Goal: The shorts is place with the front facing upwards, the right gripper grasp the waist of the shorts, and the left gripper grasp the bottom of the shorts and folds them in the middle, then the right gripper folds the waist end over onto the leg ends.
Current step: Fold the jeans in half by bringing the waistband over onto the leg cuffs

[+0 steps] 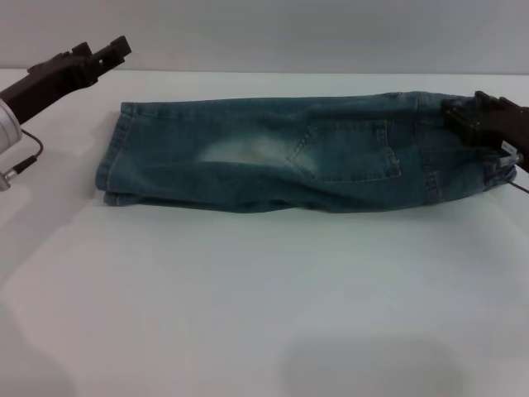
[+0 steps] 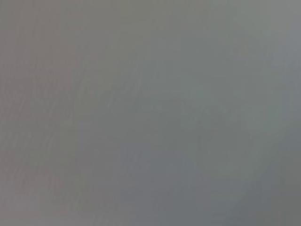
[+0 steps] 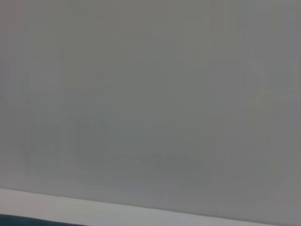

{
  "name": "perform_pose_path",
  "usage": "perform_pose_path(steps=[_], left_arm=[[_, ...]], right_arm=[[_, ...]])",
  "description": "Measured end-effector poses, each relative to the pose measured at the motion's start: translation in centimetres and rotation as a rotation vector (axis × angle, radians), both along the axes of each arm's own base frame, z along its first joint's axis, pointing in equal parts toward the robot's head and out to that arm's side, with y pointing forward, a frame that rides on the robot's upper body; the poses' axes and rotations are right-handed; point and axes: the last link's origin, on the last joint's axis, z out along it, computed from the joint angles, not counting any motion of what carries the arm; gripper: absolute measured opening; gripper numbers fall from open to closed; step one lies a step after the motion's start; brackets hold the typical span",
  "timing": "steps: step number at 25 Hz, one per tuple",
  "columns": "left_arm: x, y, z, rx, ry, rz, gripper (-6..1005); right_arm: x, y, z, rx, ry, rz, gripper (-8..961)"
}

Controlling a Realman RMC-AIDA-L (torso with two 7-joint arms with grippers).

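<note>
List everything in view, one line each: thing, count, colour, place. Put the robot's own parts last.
shorts: one, blue-green denim with a pale faded patch, folded lengthwise and lying across the far half of the table, back pocket facing up.
leg ends: stacked hems, blue with tan stitching, at the robot's left end of the shorts.
waist: one, darker blue, at the robot's right end, partly hidden by the right claw.
table: one, white, filling the foreground.
left claw: one, black on a silver arm, raised beyond the leg ends, off the cloth.
right claw: one, black, at the waist end, over the cloth.
</note>
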Motion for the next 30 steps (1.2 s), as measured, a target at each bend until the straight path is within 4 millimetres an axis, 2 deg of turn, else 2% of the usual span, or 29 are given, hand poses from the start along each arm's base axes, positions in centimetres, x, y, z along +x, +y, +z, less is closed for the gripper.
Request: perform_pose_path(steps=[7, 20, 27, 30], left_arm=[[0.0, -0.4, -0.1, -0.007, -0.013, -0.016, 817], [-0.1, -0.7, -0.1, -0.01, -0.018, -0.021, 817], [-0.4, -1.3, 0.0, -0.014, -0.034, -0.032, 817], [-0.4, -1.5, 0.0, -0.015, -0.033, -0.038, 816]], right_arm=[[1.2, 0.1, 0.2, 0.007, -0.036, -0.07, 547], [1.9, 0.1, 1.1, 0.041, -0.031, -0.106, 546], [1.9, -1.0, 3.6, 0.052, 0.09, -0.043, 547], [1.6, -1.6, 5.3, 0.008, 0.152, -0.008, 547]])
